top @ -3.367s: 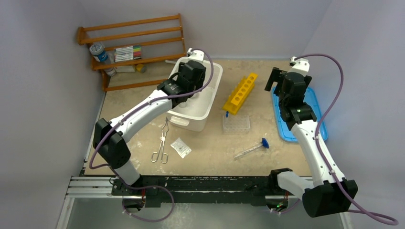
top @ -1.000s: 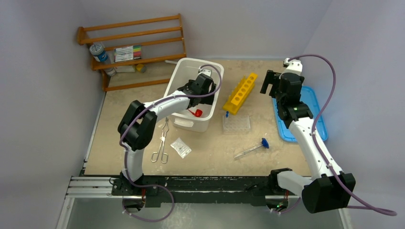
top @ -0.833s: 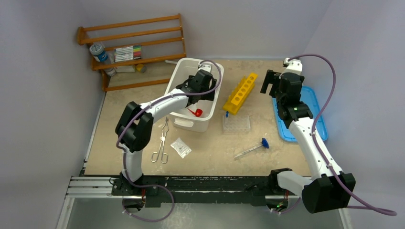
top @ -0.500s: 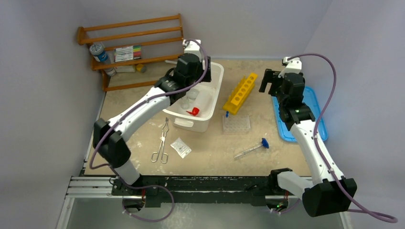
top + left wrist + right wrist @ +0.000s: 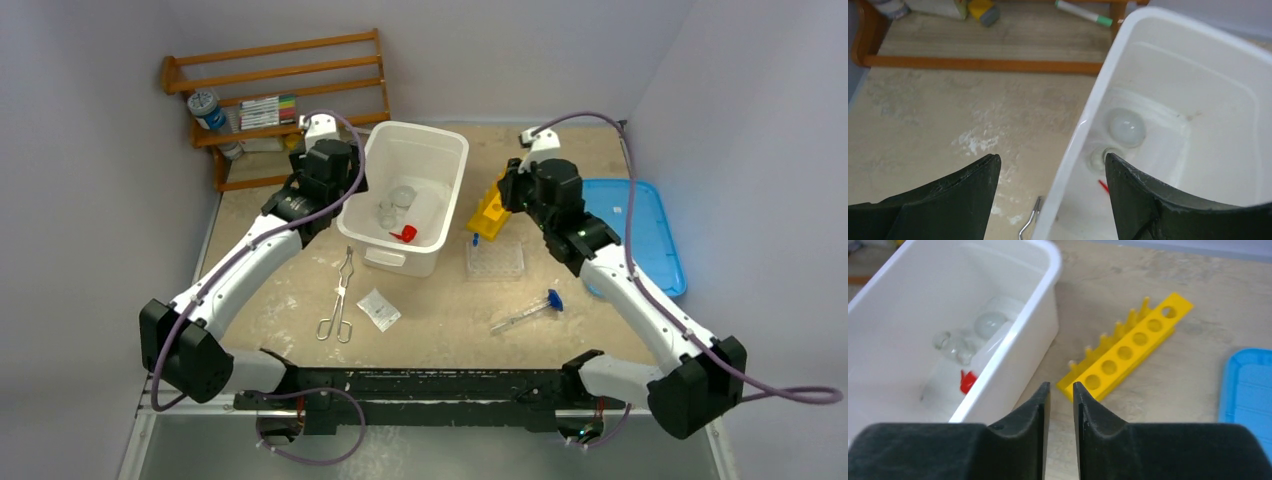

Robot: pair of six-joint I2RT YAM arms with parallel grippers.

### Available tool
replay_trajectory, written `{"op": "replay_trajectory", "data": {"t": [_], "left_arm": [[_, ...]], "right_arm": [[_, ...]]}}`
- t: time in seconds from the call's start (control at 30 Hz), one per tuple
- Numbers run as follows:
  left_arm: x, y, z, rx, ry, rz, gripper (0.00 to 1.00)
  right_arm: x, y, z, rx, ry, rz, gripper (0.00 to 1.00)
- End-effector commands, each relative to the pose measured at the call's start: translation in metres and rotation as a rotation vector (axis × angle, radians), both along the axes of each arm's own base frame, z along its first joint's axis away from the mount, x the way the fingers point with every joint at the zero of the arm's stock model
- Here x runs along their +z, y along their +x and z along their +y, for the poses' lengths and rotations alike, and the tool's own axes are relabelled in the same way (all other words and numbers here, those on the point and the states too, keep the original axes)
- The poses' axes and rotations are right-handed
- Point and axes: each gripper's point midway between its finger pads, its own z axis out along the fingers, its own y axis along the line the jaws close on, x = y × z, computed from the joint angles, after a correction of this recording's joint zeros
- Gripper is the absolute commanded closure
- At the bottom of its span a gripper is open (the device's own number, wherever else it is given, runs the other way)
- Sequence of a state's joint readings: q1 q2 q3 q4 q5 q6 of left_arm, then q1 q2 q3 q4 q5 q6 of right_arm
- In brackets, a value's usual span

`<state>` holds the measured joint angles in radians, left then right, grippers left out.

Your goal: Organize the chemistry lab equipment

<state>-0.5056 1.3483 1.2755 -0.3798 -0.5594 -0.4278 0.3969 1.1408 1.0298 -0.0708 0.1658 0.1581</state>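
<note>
The white bin (image 5: 438, 152) holds the translucent squeeze bottle with its red cap (image 5: 404, 234) and small clear glass jars (image 5: 390, 210). In the right wrist view the cap (image 5: 967, 381) and jars (image 5: 953, 347) show inside the bin. The metal tongs (image 5: 340, 296), the packet (image 5: 379, 309) and the blue-ended tube (image 5: 527, 313) lie on the table. My left gripper (image 5: 330, 175) hangs open and empty over the bin's left rim (image 5: 1083, 125). My right gripper (image 5: 508, 192) hovers by the yellow rack (image 5: 1133, 347), its jaws (image 5: 1061, 385) nearly together with nothing between them.
A clear well plate (image 5: 495, 260) sits in front of the yellow rack (image 5: 503, 195). A blue lid (image 5: 640, 235) lies at the right. The wooden shelf (image 5: 275, 105) at the back left carries markers (image 5: 266, 110) and a jar.
My left arm came out of the bin and moved to its left side. My right arm swung left from the blue lid to the yellow rack, and its jaws closed in.
</note>
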Motion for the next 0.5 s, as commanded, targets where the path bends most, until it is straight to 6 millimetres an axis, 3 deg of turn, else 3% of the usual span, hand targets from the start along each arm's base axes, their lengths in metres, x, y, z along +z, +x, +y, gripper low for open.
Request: {"op": "replay_trajectory", "data": {"t": [0.0,0.1,0.17,0.27,0.33,0.47], "left_arm": [[-0.018,-0.008,0.014,0.055,-0.037,0.025,0.25],[-0.027,-0.007,0.025,0.1,-0.03,0.047,0.25],[-0.038,-0.004,0.037,0.14,-0.02,0.072,0.25],[-0.058,-0.001,0.041,0.154,-0.052,0.118,0.25],[-0.067,0.001,0.036,0.139,-0.077,0.132,0.26],[-0.088,-0.001,0.027,0.117,-0.116,0.171,0.38]], "right_arm": [[0.02,-0.003,0.045,0.07,0.066,-0.046,0.79],[0.01,-0.009,0.073,0.13,0.081,-0.017,0.78],[0.001,-0.01,0.084,0.162,0.103,0.004,0.54],[-0.004,-0.011,0.094,0.192,0.137,0.012,0.32],[-0.011,-0.009,0.099,0.2,0.134,0.033,0.28],[-0.03,0.0,0.107,0.208,0.11,0.085,0.35]]}}
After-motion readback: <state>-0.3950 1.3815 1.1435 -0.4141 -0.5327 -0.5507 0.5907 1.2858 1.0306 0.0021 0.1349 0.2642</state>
